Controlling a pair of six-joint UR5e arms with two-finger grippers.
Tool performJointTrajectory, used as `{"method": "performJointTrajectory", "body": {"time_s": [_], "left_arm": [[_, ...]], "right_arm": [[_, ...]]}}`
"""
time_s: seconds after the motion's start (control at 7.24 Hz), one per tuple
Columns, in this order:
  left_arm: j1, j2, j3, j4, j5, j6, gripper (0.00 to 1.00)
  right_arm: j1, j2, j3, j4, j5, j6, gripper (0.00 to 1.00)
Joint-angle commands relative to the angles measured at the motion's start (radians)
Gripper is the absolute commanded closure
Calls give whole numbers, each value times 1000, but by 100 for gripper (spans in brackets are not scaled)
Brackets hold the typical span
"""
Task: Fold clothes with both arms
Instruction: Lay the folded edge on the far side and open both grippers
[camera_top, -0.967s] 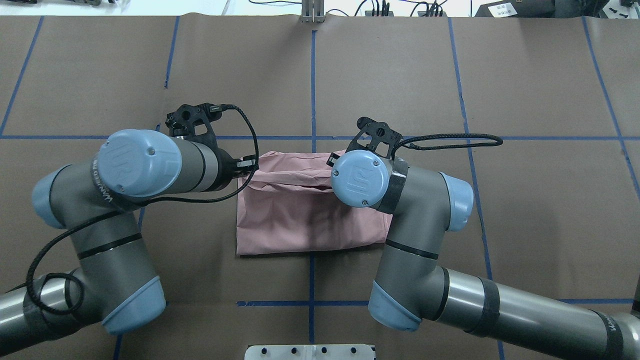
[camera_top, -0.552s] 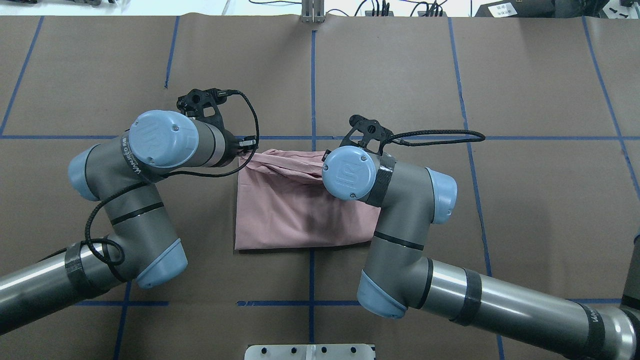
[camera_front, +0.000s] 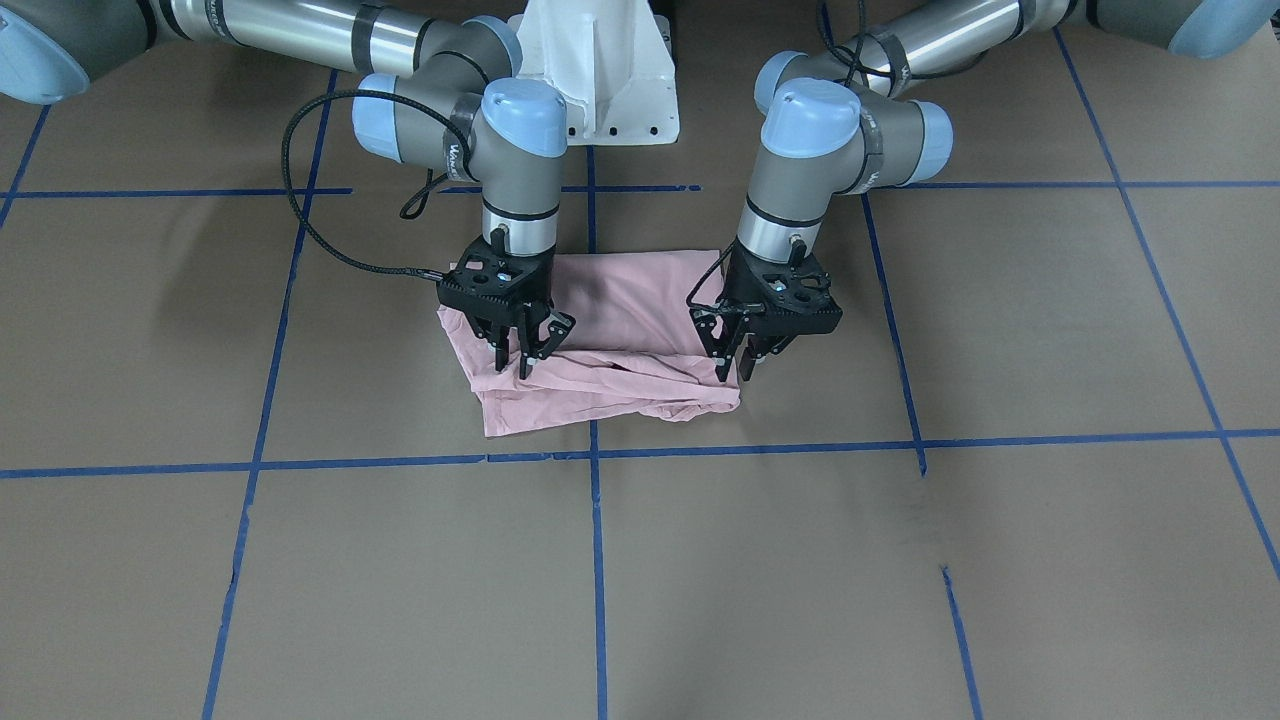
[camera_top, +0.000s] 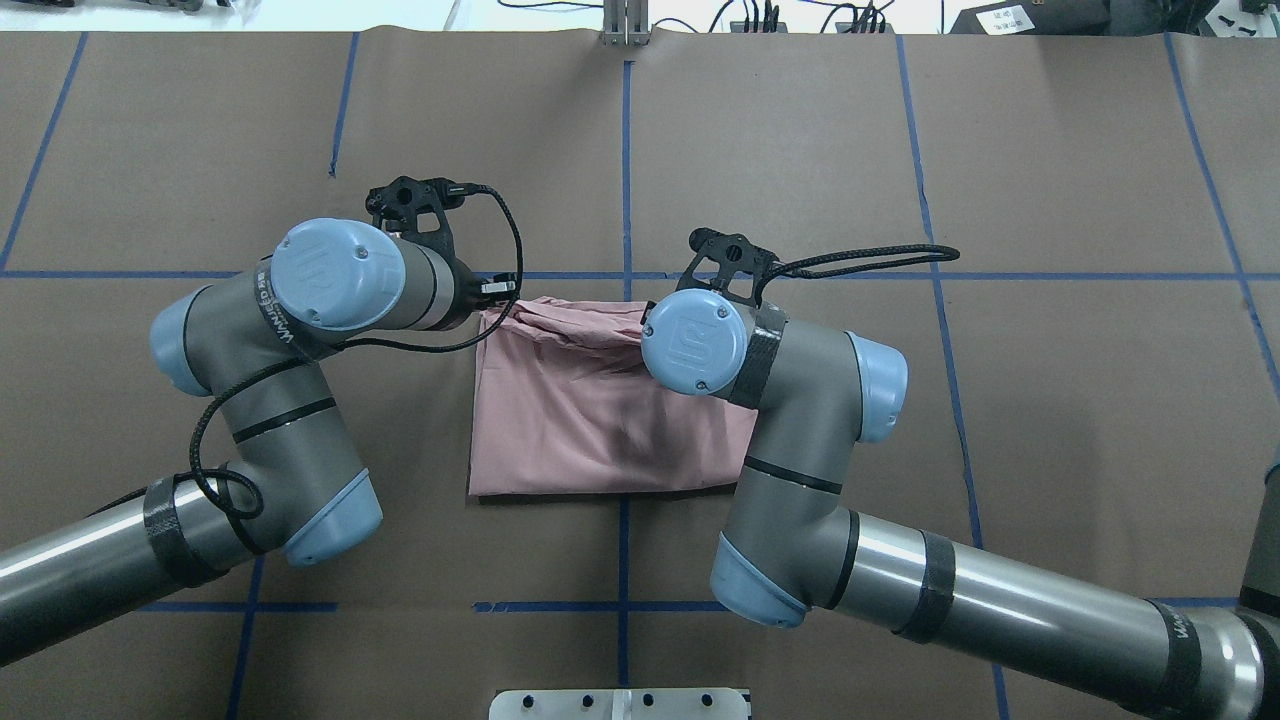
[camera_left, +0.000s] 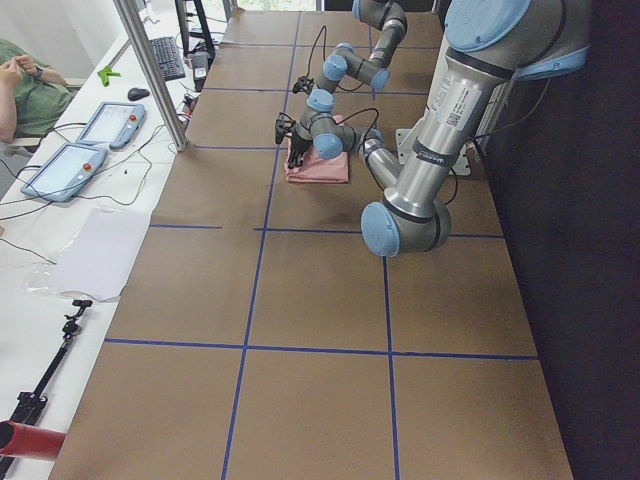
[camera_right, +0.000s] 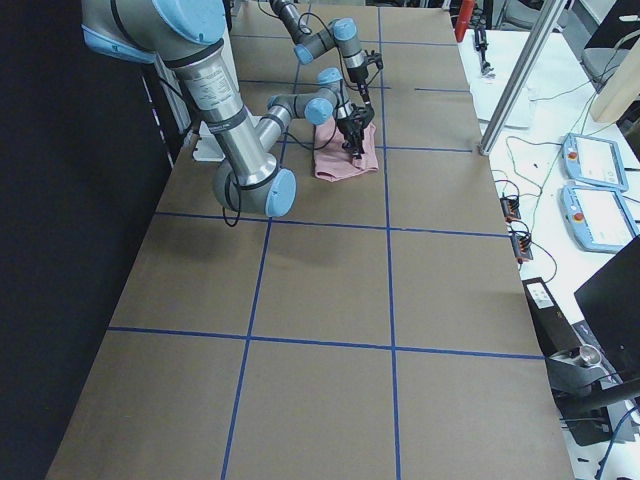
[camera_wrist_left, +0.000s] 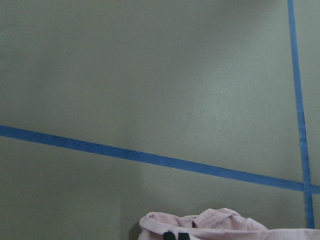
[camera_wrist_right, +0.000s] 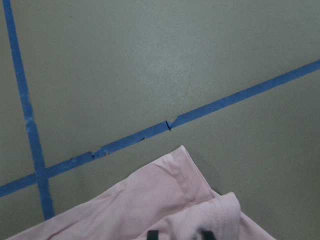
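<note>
Overhead exterior view: the shirt (camera_top: 590, 430) lies folded to a rough rectangle at the middle of the table (camera_top: 1050, 150). Its far edge sits just short of the cross tape line (camera_top: 850, 276), and both arms stand over that edge.

Front-facing view: the left gripper (camera_front: 737, 368) is narrow and opening on one far corner. The right gripper (camera_front: 522, 362) is also narrow, on the other corner. Its wrist view shows cloth between the tips, which it is starting to let go.

Change noted: over the last second both wrists have advanced away from the robot, and the right one has edged toward the left. The shirt's near edge has crept after them, and its side edge under the right arm has drawn in. The far edge is rumpled into a ridge between the grippers.

Assessment: the cloth is being released, not dragged. A lower layer pokes out on the right gripper's side, so this fold looks laid but untidy. It likely needs the far edge stretched flat.
</note>
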Motion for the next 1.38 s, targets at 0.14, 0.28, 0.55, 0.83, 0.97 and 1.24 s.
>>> {"method": "performJointTrajectory", "body": {"time_s": [0.14,0.28,0.55,0.83,0.97,1.24], "left_arm": [[-41,34,-49,-4,-75,142,0],[-41,34,-49,-4,-76,142,0],[-40,35,-51,-4,-77,133,0],[-40,37,-58,-4,-77,130,0],[-40,38,-58,-4,-77,130,0],[-37,40,-65,-4,-77,110,0]], "right_arm": [[5,37,23,-7,78,-151,0],[0,40,33,-7,85,-165,0],[-72,33,9,-12,50,-175,0],[-29,34,-67,-11,45,-291,0],[30,49,-127,-4,46,-346,0],[180,88,-301,-1,81,-519,0]]}}
